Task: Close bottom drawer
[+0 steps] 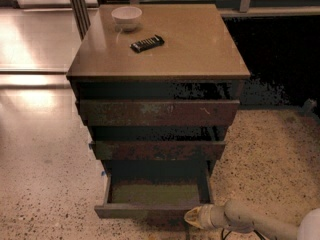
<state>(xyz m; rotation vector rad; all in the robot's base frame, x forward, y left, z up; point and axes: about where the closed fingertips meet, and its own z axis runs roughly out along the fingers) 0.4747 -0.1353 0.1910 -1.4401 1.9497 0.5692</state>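
Note:
The bottom drawer is the lowest of the cabinet's three dark brown drawers. It stands pulled out, and its grey-green floor shows. My gripper is at the bottom of the view, at the right end of the drawer's flat front, touching or almost touching it. The pale arm runs off to the lower right. The middle drawer and the top drawer are each pulled out a little.
On the cabinet top stand a white bowl and a black remote-like object. A speckled floor surrounds the cabinet. A shiny floor and a metal post lie at the left.

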